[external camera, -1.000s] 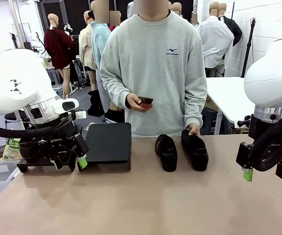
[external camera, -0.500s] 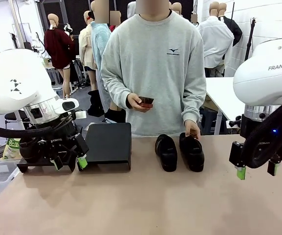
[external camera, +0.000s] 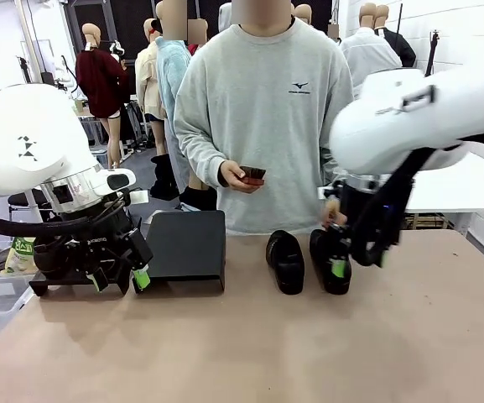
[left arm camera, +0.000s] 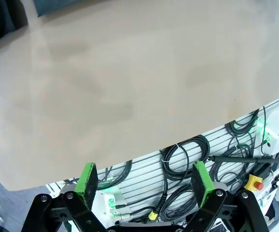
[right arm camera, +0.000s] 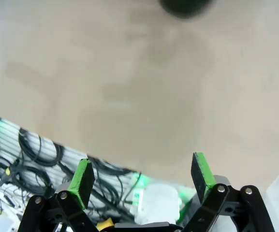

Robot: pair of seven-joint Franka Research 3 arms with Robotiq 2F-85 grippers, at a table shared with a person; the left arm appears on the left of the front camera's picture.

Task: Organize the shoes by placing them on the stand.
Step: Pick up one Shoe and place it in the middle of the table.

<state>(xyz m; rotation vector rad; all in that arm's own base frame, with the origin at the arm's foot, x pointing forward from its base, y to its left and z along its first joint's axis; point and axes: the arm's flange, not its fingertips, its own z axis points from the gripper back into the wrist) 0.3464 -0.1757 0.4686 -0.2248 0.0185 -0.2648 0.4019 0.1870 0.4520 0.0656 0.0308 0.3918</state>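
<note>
Two black shoes stand side by side at the table's far middle, the left shoe (external camera: 285, 261) in full sight. The right shoe (external camera: 328, 262) is partly behind my right gripper (external camera: 357, 262), which hangs open just in front of it and slightly to its right. In the right wrist view that gripper (right arm camera: 142, 174) is open and empty over bare table, with a blurred dark shoe (right arm camera: 185, 7) at the top edge. The black stand (external camera: 187, 248) sits left of the shoes. My left gripper (external camera: 119, 280) hovers open beside the stand's left end; its own view shows it (left arm camera: 144, 179) empty.
A person in a grey sweatshirt stands at the far edge, one hand (external camera: 333, 217) down by the right shoe's heel, the other holding a phone (external camera: 250, 175). Cables (left arm camera: 178, 159) hang below the table's near edge. Wide bare tabletop (external camera: 242, 344) lies in front.
My right arm has swung in from the right edge to the right shoe. The person's hand has turned that shoe straighter beside the other one. The left arm has stayed still.
</note>
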